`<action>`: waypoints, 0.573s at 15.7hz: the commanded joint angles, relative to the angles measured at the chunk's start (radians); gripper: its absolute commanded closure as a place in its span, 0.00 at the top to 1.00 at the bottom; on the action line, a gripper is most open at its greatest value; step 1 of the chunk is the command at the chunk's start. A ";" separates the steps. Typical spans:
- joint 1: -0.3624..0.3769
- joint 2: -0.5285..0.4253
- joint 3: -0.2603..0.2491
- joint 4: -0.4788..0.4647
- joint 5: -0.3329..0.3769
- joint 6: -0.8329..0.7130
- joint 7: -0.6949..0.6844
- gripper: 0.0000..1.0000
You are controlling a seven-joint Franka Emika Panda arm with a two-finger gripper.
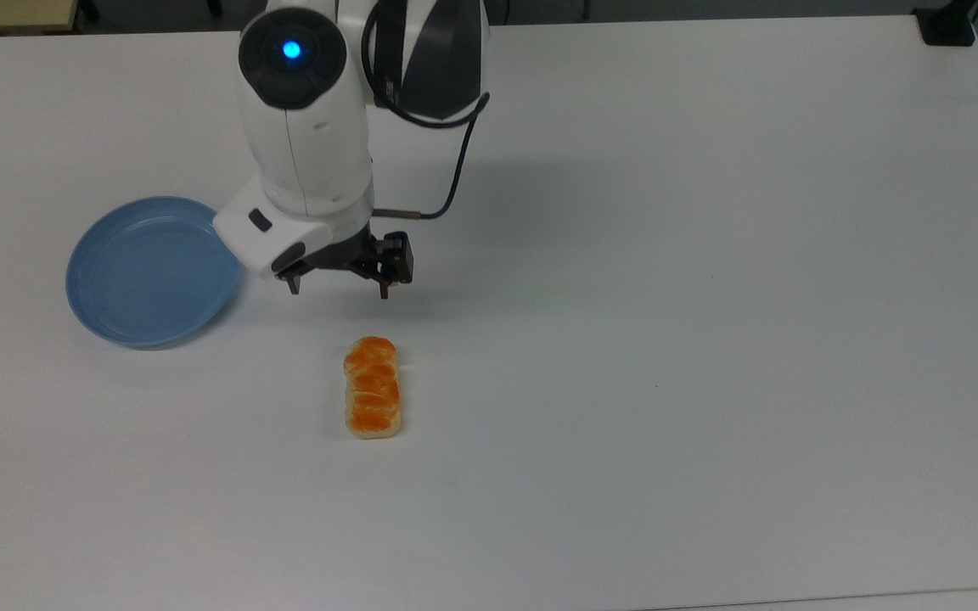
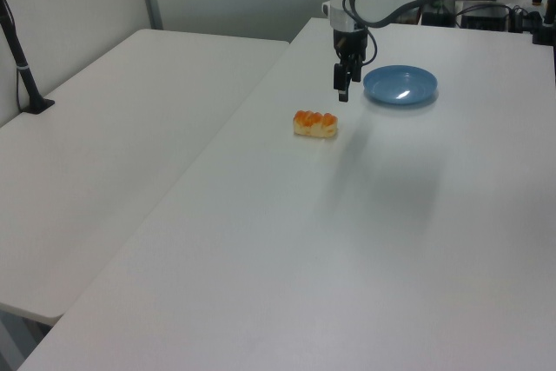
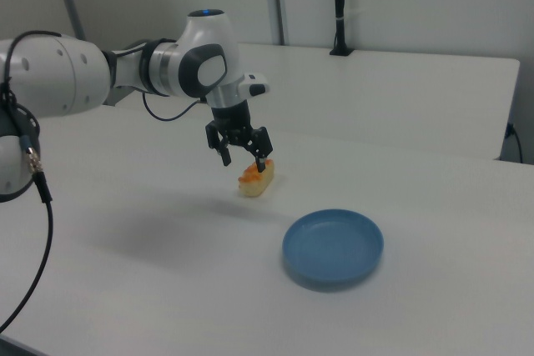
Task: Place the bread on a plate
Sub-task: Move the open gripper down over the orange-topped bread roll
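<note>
**Loaf on the bench, claw spread above it**

While the bread [image 1: 372, 388] lies flat on the white bench [image 1: 710, 297], its glazed orange top faces up and nothing touches it. It sits near the middle of the bench in the top view, its long axis running near to far. The plate [image 1: 149, 271] rests apart from it, toward the top view's left and a little farther back, with nothing in it. Hanging over the bench between loaf and plate, on the far side of the loaf, the claw [image 1: 338, 291] points down with its two fingers spread wide and nothing between them. In the right view the claw [image 3: 243, 158] hovers just above the bread [image 3: 256, 178].
</note>
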 commanded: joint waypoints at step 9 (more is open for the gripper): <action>0.004 0.166 0.039 0.153 -0.010 0.055 0.039 0.98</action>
